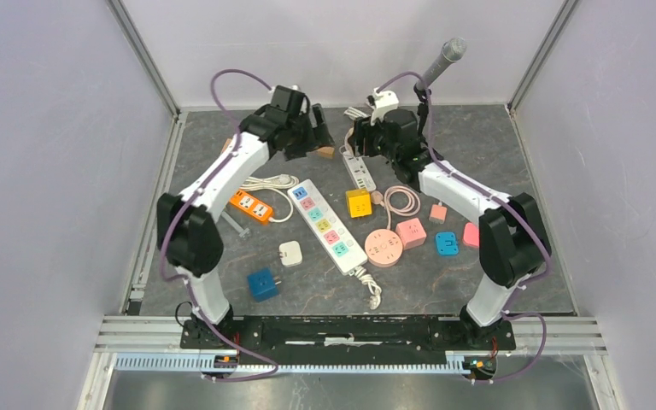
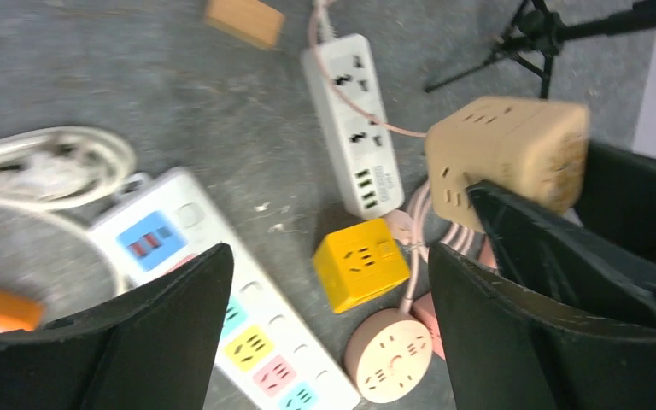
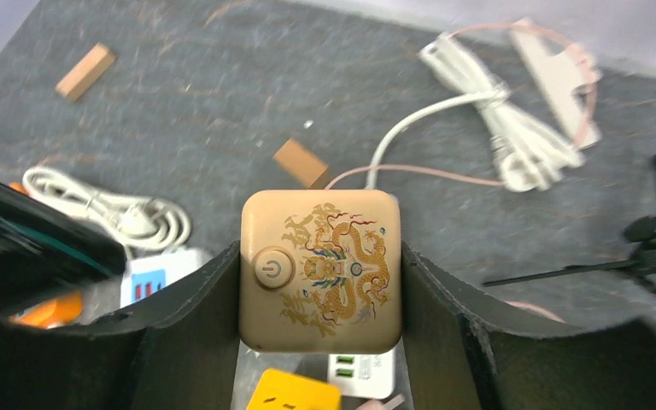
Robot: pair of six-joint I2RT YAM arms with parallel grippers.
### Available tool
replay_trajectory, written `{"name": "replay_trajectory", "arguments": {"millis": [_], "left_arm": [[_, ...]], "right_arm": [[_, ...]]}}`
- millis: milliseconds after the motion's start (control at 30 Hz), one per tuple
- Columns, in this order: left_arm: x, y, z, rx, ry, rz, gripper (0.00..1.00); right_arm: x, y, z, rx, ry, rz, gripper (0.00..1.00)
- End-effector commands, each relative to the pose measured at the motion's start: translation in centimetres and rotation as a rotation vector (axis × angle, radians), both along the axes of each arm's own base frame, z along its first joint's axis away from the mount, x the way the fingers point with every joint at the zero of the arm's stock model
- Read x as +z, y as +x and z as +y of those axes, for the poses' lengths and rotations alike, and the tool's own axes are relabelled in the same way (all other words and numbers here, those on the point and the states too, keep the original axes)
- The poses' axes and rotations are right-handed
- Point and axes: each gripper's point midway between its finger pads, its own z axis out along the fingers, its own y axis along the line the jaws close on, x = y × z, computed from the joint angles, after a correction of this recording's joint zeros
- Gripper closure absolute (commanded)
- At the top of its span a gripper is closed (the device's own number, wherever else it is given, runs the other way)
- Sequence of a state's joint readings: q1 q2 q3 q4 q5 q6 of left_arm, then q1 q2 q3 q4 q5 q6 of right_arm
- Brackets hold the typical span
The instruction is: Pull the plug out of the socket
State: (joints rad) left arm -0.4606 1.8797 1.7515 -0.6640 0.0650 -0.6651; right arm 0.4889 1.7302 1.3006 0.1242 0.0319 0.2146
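Note:
My right gripper [image 3: 320, 254] is shut on a beige cube socket [image 3: 320, 269] with a gold dragon print and a power button, and holds it above the table. The cube also shows in the left wrist view [image 2: 508, 149], where its visible faces have no plug in them. A thin pink cord [image 3: 427, 173] runs out from behind the cube; its plug is hidden. My left gripper [image 2: 329, 256] is open and empty, just left of the cube. In the top view both grippers, left [image 1: 325, 137] and right [image 1: 360, 137], meet at the back middle.
Below the grippers lie a white power strip [image 2: 350, 120], a yellow cube socket [image 2: 360, 263], a round pink socket [image 2: 389, 354] and a long strip with coloured outlets [image 1: 331, 226]. Wooden blocks [image 3: 301, 162], coiled white cables [image 3: 512, 137] and a microphone tripod [image 1: 440, 64] stand at the back.

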Motion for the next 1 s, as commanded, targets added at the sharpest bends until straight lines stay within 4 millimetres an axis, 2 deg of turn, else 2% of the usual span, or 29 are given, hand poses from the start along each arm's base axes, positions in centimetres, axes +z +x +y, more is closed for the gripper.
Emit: {"name": "replay_trajectory", "arguments": {"millis": [0,100,200,300,400,567,600,633,767,867,967], "left_arm": [[2.7,-0.9,6.8,0.13,0.166,-0.116,0.08],[4.4,-2.7,9.6,0.18,0.209,-0.16,0.05],[6.2,-4.9,11.3,0.195,0.216,-0.211,0.02],[6.9,-7.1,12.5,0.204,0.219,-0.239,0.0],[7.4,-9.3,13.7,0.216,0.213,-0.262,0.0],[7.6,-12.5,15.1,0.22,0.212,-0.272,0.0],[7.8,-13.0,15.3,0.221,0.213,-0.274,0.0],[7.8,-13.4,15.5,0.215,0.216,-0.274,0.0],[8.3,-15.1,16.2,0.204,0.224,-0.283,0.0],[8.1,-16.0,16.3,0.188,0.213,-0.29,0.0],[8.4,-16.9,16.1,0.166,0.187,-0.293,0.0]], "right_arm": [[-0.5,-1.9,4.4,0.144,0.061,0.017,1.0],[-2.7,-2.3,6.1,0.183,0.063,0.077,1.0],[-5.2,-2.4,7.1,0.182,0.046,0.134,0.96],[-7.4,-2.1,7.0,0.131,0.01,0.182,0.89],[-8.9,-1.9,6.7,0.094,-0.012,0.211,0.83],[-10.4,-1.8,6.0,0.05,-0.054,0.252,0.55],[-10.5,-1.8,5.8,0.038,-0.062,0.262,0.44],[-10.5,-1.8,5.7,0.033,-0.062,0.261,0.36],[-8.7,-2.5,5.4,0.036,-0.046,0.233,0.16],[-6.1,-2.7,5.2,0.043,-0.03,0.184,0.05],[-3.4,-3.6,4.6,0.047,-0.016,0.156,0.02]]}}
